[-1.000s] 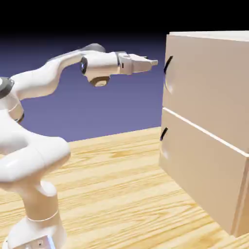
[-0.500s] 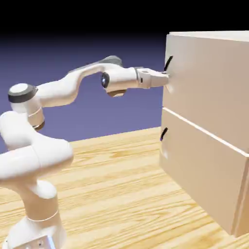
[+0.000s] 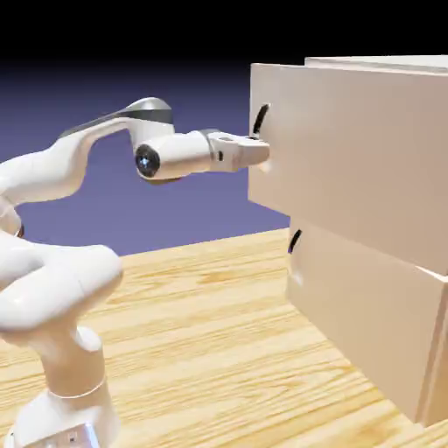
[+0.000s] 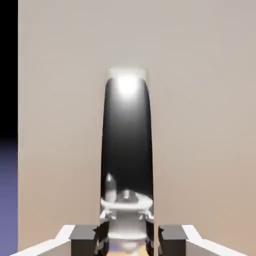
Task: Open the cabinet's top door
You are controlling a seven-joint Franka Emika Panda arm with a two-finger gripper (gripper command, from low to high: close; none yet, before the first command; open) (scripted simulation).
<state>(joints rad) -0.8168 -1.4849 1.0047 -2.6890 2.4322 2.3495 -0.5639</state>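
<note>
Gripper point(image 3: 262, 154) at the handle point(image 3: 260, 120) of the top door point(image 3: 350, 166); fingers point(image 4: 172, 235) narrowly parted, one on each side of the handle's lower end, close against it. Looks like a grip, though contact itself can't be confirmed.

Handle point(image 4: 127, 150): black, glossy, curved, upright on the door, near the door edge closest to the arm. Bright highlight at its top, gripper reflected low on it.

Top door: plain beige, upper panel of the cabinet point(image 3: 411, 66). It stands out from the cabinet front, its face forward of the lower panel point(image 3: 363, 311), handle edge farthest out. Lower panel flush, its own black handle point(image 3: 294, 241) under the top door's bottom edge. Cabinet sits on a wood table point(image 3: 210, 350).

Exterior view alone shows the door pulled out and the arm reaching level to it. Hand view alone shows the fingers straddling the handle, beige door point(image 4: 200, 100) filling the picture, door edge and blue backdrop beyond it.
</note>
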